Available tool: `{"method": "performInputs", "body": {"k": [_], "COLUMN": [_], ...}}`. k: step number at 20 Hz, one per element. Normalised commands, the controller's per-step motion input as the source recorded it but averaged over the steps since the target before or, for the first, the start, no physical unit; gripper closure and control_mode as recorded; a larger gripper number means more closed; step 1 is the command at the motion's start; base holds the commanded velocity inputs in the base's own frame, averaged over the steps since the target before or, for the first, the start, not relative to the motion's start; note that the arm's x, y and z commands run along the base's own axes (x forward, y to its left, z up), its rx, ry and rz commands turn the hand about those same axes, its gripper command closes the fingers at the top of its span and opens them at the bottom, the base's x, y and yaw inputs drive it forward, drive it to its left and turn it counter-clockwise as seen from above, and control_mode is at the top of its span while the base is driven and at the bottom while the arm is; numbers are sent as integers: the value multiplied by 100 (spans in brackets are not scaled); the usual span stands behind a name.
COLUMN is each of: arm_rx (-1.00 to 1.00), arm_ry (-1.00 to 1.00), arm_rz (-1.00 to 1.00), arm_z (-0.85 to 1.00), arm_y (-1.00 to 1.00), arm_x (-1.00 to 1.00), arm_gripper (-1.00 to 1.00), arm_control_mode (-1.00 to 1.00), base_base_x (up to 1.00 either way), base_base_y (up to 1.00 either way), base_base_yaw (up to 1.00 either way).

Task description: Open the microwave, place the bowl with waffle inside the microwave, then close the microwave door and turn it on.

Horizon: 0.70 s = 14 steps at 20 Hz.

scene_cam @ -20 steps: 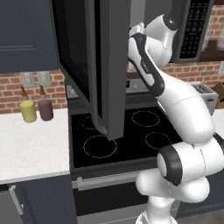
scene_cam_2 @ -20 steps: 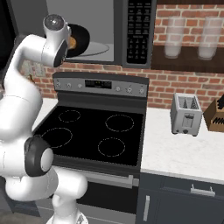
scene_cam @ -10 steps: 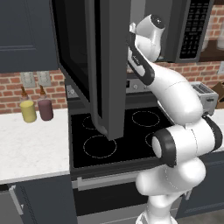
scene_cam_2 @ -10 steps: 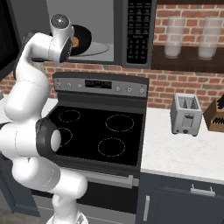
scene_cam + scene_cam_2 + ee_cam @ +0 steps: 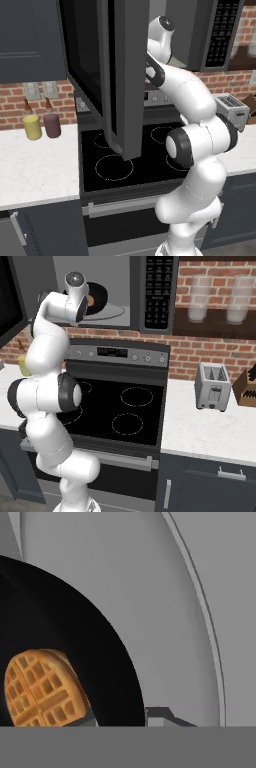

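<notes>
From the left base view, the microwave door [image 5: 122,75] stands swung wide open toward the camera, edge-on, its long axis vertical and its lower corner hanging over the stove [image 5: 130,160]. The arm [image 5: 192,105] reaches up behind the door into the microwave [image 5: 200,35], whose button panel [image 5: 225,32] sits at the right. The door hides the hand and the bowl here. Two bottles [image 5: 41,124] stand on the tabletop [image 5: 35,175] at the left, a toaster [image 5: 230,110] at the right.

From the right base view, the cavity is open and the bowl [image 5: 102,296] is inside, still held tilted above the round turntable [image 5: 112,312], with a sliver of the waffle [image 5: 90,300] peeping out beside the wrist. The hand sits at the cavity's left front, so the bowl lies just beyond it and toward the panel side. The bowl is round and has no long axis; it appears tipped up steeply rather than flat, though the wrist hides its near rim.

From the hand view, the bowl [image 5: 65,637] fills the lower left, close under the camera, the waffle [image 5: 42,689] at its centre, the pale turntable [image 5: 165,622] spreading behind. The fingertips are not clear here, but the gripper still holds the bowl. My judgement: placing is nearly done; next comes setting the bowl down, letting go and backing straight out toward the open door side, before swinging the door shut.
</notes>
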Motion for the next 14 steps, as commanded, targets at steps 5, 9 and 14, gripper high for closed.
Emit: {"method": "performInputs", "body": {"k": [5, 9, 14], "arm_rx": [-5, -4, -3], "arm_ry": [0, 0, 0], "arm_rz": [0, 0, 0], "arm_z": [-3, -3, -17], "arm_y": [9, 8, 2], "arm_x": [64, 63, 54], "arm_gripper": [100, 100, 100], "arm_control_mode": [-100, -100, -100], "base_base_x": [0, 0, 0], "base_base_y": [0, 0, 0], "base_base_yaw": [0, 0, 0]}}
